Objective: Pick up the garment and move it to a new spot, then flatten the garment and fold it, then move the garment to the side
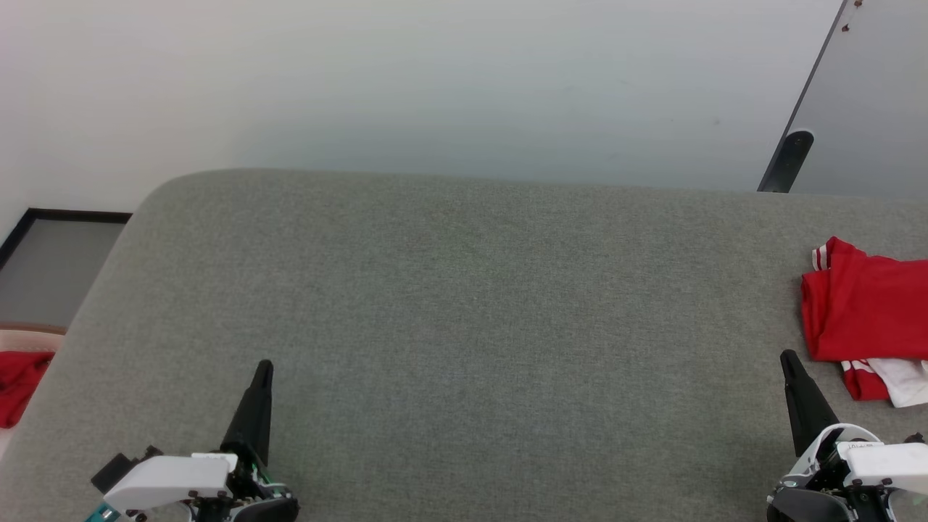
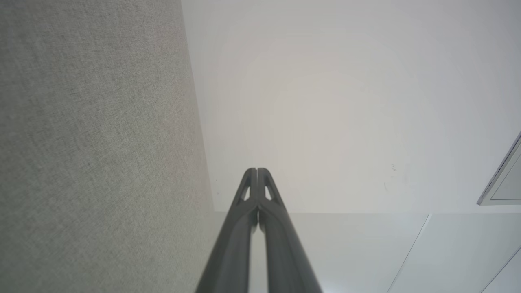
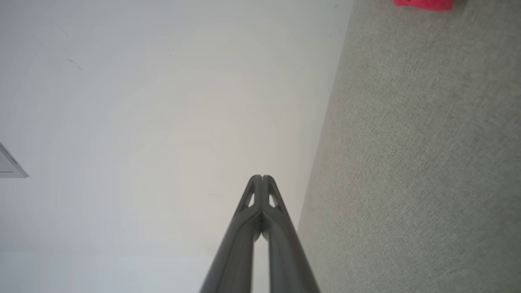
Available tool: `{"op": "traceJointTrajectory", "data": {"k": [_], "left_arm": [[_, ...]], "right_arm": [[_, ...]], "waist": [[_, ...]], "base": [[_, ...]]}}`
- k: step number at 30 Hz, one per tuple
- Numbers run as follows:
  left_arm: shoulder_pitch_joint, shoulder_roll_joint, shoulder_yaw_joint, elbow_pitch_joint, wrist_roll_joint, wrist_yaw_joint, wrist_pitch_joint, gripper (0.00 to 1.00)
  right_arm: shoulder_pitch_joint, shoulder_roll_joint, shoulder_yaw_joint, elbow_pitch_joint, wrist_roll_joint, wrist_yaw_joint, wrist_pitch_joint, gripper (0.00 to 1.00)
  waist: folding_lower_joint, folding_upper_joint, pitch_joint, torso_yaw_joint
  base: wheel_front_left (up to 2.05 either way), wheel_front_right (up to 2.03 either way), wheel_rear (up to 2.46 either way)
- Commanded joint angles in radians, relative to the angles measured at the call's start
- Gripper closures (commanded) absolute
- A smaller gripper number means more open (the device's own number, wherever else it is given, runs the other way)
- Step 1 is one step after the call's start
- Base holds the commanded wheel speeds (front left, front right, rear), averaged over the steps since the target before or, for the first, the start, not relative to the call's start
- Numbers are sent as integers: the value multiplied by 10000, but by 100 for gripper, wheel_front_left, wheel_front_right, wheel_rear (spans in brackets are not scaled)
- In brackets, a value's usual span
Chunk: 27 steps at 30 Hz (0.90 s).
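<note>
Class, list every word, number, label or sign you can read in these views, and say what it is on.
No text can be read.
Garment: red cloth, striped trim, no letters or numbers showing.
White casing behind the right tool: tiny dark marks, too small to read.

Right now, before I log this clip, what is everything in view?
padded surface: one, grey, spanning the head view
garment: one, red with a white sleeve and striped trim, lying at the surface's right edge
smaller cloth: one, red, off the surface's left edge
wall: one, white, behind the surface
panel: one, grey with a dark edge, upper right
left gripper: one, dark fingers, shut, lower left
right gripper: one, dark fingers, shut, lower right, beside the garment
</note>
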Motion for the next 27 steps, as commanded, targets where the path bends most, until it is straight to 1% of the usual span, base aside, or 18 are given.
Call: {"op": "traceJointTrajectory", "data": {"k": [1, 27], "left_arm": [[-93, 5, 26, -15, -30, 0, 32, 100], [-93, 6, 23, -15, -32, 0, 30, 100]], "right_arm": [[-19, 29, 10, 3, 46, 4, 23, 100], [-19, 29, 10, 3, 46, 4, 21, 100]], "waist": [[-1, 0, 0, 0], [-1, 0, 0, 0]], "base": [[0, 0, 0], [0, 0, 0]]}}
